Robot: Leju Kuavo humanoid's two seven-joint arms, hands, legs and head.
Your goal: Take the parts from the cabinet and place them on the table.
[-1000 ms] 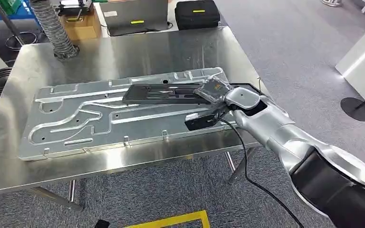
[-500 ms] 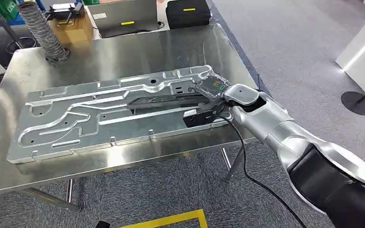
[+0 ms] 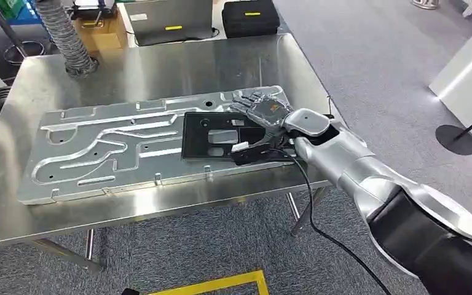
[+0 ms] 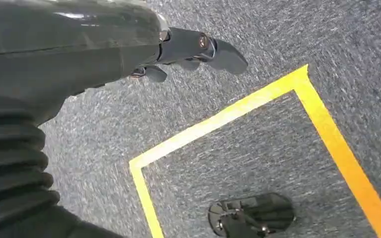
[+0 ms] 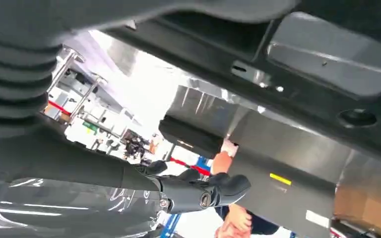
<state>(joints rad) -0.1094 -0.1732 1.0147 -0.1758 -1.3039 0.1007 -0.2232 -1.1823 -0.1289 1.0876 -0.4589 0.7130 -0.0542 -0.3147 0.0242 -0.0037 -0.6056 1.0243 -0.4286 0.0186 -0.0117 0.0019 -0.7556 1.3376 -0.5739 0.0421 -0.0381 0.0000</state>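
The right robot hand point(image 3: 264, 114), fingers spread and holding nothing, rests over the black part point(image 3: 221, 136) lying on the aluminium plate point(image 3: 98, 153); lift away straight, without nudging it.

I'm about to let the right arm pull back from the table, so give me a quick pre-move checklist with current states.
1. Black part lies flat on the metal plate: ok.
2. Right hand free of the black part: cannot tell; fingers spread above its edge, thumb below.
3. Black part fully within the table edge: ok.
4. Cable along the right arm clear of the part: cannot tell.
5. Left hand holds nothing, hanging over the floor: ok.
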